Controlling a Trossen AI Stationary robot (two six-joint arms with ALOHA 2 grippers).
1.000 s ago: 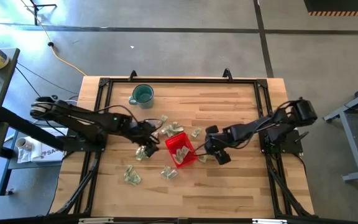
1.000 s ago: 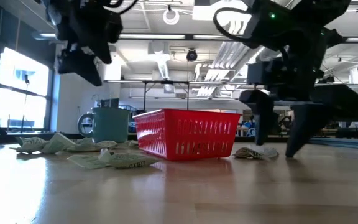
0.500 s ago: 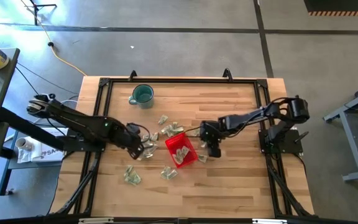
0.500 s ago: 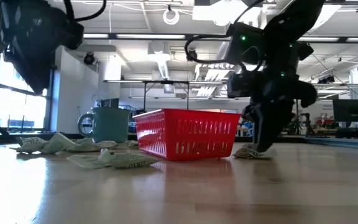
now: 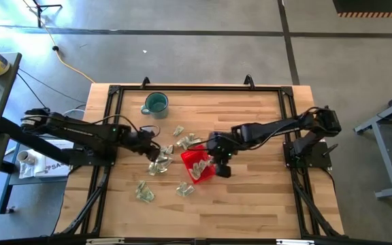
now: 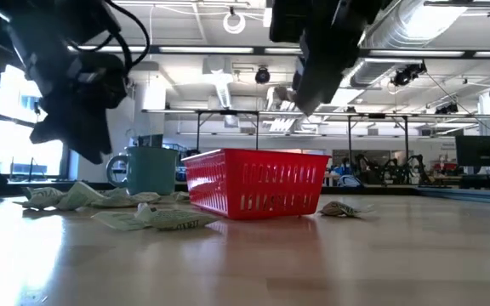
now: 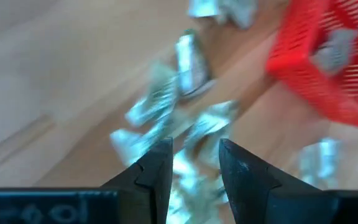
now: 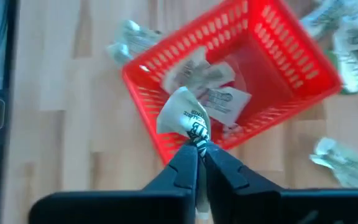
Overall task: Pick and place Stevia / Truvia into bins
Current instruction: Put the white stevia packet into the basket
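Note:
The red bin [image 5: 197, 163] stands mid-table and also shows in the low view [image 6: 258, 183]; a few pale sachets [image 8: 219, 96] lie inside it. My right gripper [image 8: 197, 155] is over the bin's right side [image 5: 216, 160], shut on one pale green-and-white sachet [image 8: 185, 115]. My left gripper [image 7: 191, 168] is open just left of the bin [image 5: 154, 146], above a cluster of sachets [image 5: 158, 165] lying flat on the wood. More sachets lie near the front [image 5: 143, 193], [image 5: 185, 188] and behind the bin [image 5: 190, 141]. My right gripper pinches the sachet by one crumpled end [image 8: 196, 140] between its two fingertips. The fingers slant down from the table's right. The rest of the sachet sticks out beyond the fingertips, lifted clear above the bin's wall [image 8: 160, 146].
A teal mug [image 5: 156, 103] stands at the far left, also seen in the low view [image 6: 150, 168]. One sachet [image 6: 347, 208] lies on the table right of the bin. A black frame [image 5: 114, 92] edges the table.
My right gripper stood open at the table right of the bin, shut there, then rose and went toward the table's left, so it now holds a sachet over the bin. My left gripper has come down closer to the sachets left of the bin.

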